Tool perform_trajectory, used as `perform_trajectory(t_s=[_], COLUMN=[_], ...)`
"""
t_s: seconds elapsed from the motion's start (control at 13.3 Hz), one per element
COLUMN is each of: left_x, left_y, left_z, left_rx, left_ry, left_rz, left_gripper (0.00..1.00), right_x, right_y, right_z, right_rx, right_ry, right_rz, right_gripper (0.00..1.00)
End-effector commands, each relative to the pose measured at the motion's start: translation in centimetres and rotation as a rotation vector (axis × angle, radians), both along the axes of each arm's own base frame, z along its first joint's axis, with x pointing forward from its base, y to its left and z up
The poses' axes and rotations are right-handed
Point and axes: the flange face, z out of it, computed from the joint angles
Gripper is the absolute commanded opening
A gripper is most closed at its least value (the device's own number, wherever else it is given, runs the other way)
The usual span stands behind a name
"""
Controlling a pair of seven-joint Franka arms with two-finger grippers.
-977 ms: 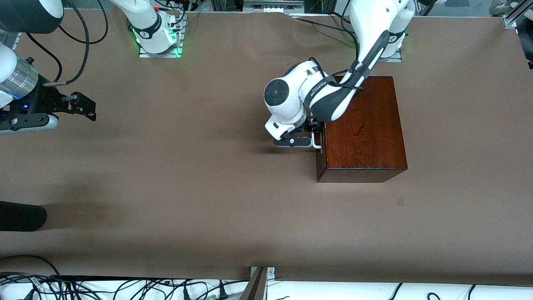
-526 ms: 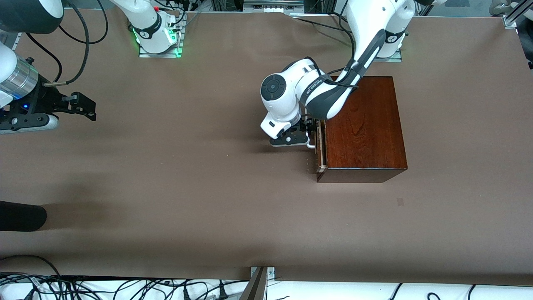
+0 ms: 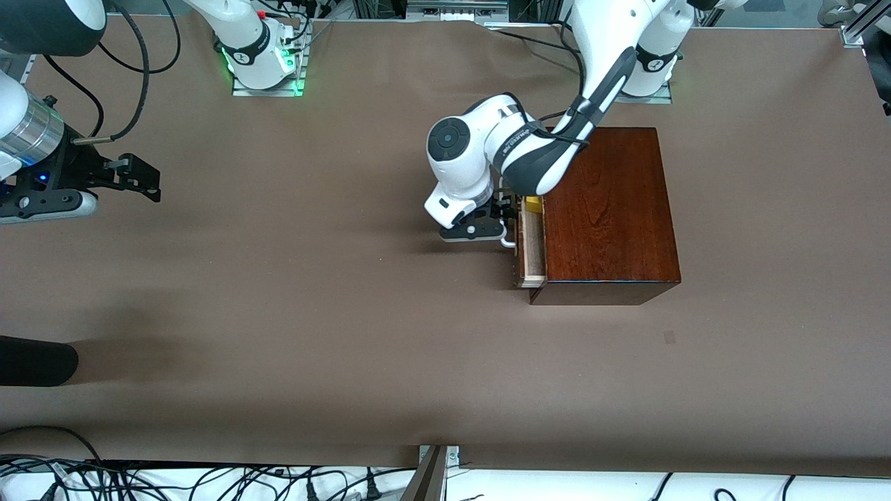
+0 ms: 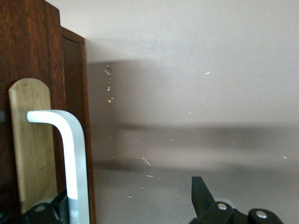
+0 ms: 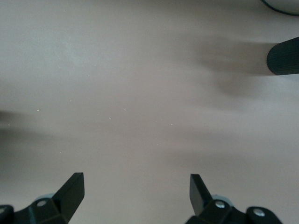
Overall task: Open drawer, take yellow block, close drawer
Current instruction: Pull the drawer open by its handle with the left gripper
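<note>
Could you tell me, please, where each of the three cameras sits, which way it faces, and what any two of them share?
Front view: high across the table, facing both arm bases; shows the left claw at the handle of the partly open drawer, the yellow block inside, and the right claw waiting open.
Left wrist view: on the left wrist, facing the wooden box; its fingertips show.
Right wrist view: on the right wrist, facing the bare table; its open fingertips show.
Shared: front and left wrist views both show the handle.

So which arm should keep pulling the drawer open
Left. Its tool is at the drawer handle, drawer partly out. The right tool waits open over bare table at its own end.
</note>
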Motion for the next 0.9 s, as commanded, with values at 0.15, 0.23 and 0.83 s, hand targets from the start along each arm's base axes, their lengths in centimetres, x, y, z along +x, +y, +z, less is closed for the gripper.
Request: perform_trajectory(t_s=[0.15, 0.23, 0.83], left_x=[-1.0, -1.2, -1.4], left_y=[-5.5, -5.8, -6.0], left_z=[-1.7, -1.8, 0.3], left_rx=[-0.137, -0.137, -0.11], left_ry=[0.017, 0.017, 0.002], left_rz=[0.022, 0.016, 0.001], left_gripper=[1.0, 1.0, 1.0], right_x=[0.0, 0.0, 0.0], right_y=[0.0, 0.0, 0.0], right_z=[0.4, 0.4, 0.5], right_rx=[0.003, 0.003, 0.003], right_ry=[-0.008, -0.008, -0.01], right_rz=[-0.014, -0.014, -0.014], right_gripper=[1.0, 1.0, 1.0])
